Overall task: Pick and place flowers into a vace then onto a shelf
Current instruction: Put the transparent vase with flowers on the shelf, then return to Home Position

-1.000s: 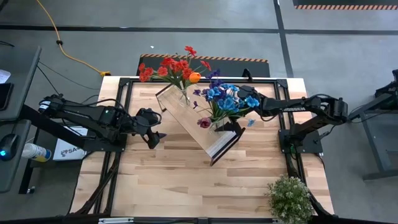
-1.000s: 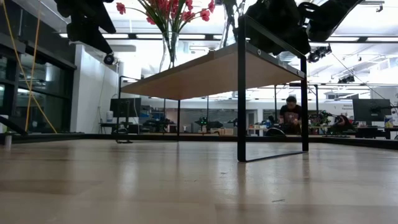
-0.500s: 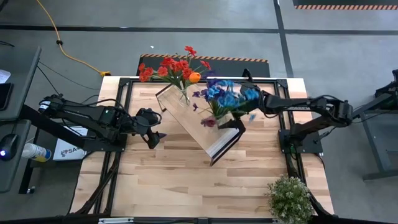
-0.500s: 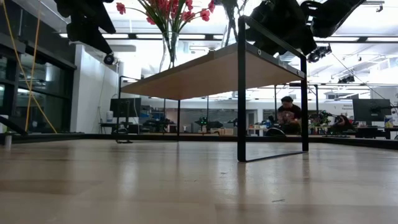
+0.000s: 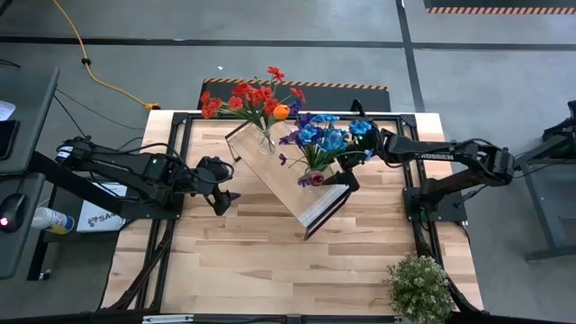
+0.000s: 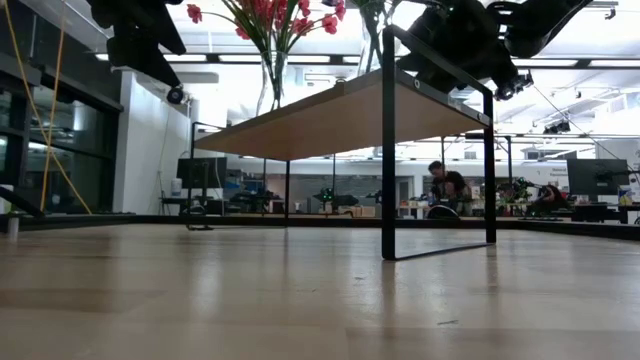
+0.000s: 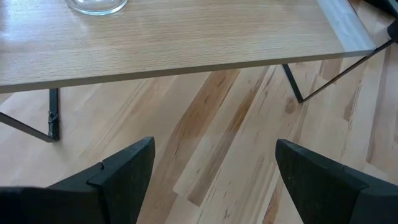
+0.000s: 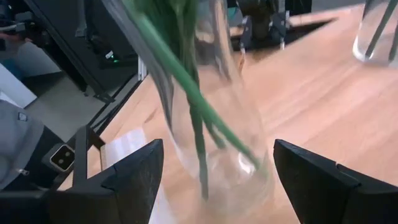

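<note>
Red flowers [image 6: 270, 18] atop shelf [image 6: 340, 115]

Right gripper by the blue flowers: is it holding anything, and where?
Apparently nothing. The right gripper straddles the glass vase low on its body, with a gap showing either side. The left gripper is open and empty.

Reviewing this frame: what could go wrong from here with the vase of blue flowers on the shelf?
1. The glass vase stands near the white end edge of the shelf; a nudge might tip it off.
2. The right gripper has open jaws on either side of the vase, and withdrawing could catch the green stems.
</note>
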`<control>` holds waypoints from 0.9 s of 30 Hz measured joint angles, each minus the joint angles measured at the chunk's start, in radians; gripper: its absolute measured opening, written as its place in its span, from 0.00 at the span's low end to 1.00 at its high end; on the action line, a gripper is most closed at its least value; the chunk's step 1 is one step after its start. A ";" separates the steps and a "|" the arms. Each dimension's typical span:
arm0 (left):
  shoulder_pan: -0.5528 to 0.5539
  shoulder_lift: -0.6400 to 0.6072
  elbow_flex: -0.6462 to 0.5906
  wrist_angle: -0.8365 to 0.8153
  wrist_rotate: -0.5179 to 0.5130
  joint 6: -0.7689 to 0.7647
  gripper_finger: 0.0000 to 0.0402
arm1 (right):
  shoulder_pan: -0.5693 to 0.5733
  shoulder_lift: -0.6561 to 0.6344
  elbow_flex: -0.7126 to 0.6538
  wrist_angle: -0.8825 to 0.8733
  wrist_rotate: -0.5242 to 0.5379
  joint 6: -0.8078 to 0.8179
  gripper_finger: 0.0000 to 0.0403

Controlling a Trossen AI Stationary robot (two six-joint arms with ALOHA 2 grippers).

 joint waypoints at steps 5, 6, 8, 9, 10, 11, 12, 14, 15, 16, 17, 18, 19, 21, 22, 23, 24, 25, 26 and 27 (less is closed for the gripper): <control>0.000 0.000 0.000 0.000 0.000 0.000 0.91 | -0.002 0.000 0.000 -0.035 -0.015 0.000 0.73; 0.000 0.000 0.000 0.000 0.000 0.000 0.91 | -0.002 0.000 0.000 -0.035 -0.020 0.000 0.73; 0.000 0.000 0.000 0.000 0.000 0.000 0.91 | -0.004 -0.005 0.000 -0.043 -0.027 0.000 0.73; 0.000 0.000 0.000 0.000 0.000 0.000 0.91 | -0.007 -0.010 0.000 -0.051 -0.029 0.000 0.73; 0.000 0.000 0.000 0.000 0.000 0.000 0.91 | -0.011 -0.016 0.000 -0.062 -0.030 0.000 0.73; 0.000 0.000 0.000 0.000 0.000 0.000 0.91 | -0.017 -0.021 0.000 -0.074 -0.031 0.000 0.73; 0.000 0.000 0.000 0.000 0.000 0.000 0.91 | -0.024 -0.028 0.000 -0.088 -0.031 -0.001 0.73; 0.000 0.000 0.000 0.000 0.000 0.000 0.91 | -0.041 -0.042 0.000 -0.122 -0.028 -0.005 0.73; 0.000 0.000 0.000 -0.001 0.000 0.000 0.91 | -0.049 -0.051 0.000 -0.134 -0.024 -0.008 0.73; 0.000 0.000 0.000 -0.002 0.000 0.000 0.91 | -0.058 -0.059 0.000 -0.149 -0.019 -0.013 0.73; 0.000 0.000 0.000 -0.004 0.000 0.000 0.91 | -0.066 -0.068 0.000 -0.166 -0.014 -0.018 0.73; 0.000 0.000 0.000 -0.005 0.000 0.000 0.91 | -0.074 -0.074 0.000 -0.181 -0.012 -0.022 0.73; 0.000 0.000 0.000 -0.005 0.000 0.000 0.91 | -0.081 -0.081 0.000 -0.196 -0.008 -0.024 0.73; 0.000 0.000 0.000 -0.009 0.000 0.000 0.91 | -0.093 -0.094 0.000 -0.227 0.009 -0.024 0.73; 0.000 0.000 0.000 -0.013 0.000 0.000 0.91 | -0.098 -0.100 0.000 -0.238 0.019 -0.022 0.73; 0.000 0.000 0.000 -0.018 0.000 0.000 0.91 | -0.101 -0.106 0.000 -0.248 0.026 -0.019 0.73; 0.000 0.000 0.000 -0.022 0.000 0.000 0.91 | -0.105 -0.112 0.000 -0.257 0.029 -0.018 0.73; 0.000 0.000 0.000 -0.023 0.000 0.000 0.91 | -0.109 -0.117 0.000 -0.266 0.030 -0.016 0.73; 0.000 0.000 0.000 -0.022 -0.001 0.000 0.91 | -0.112 -0.121 0.000 -0.276 0.031 -0.016 0.73; 0.000 0.000 0.000 -0.022 -0.001 0.000 0.91 | -0.115 -0.126 0.000 -0.285 0.035 -0.014 0.73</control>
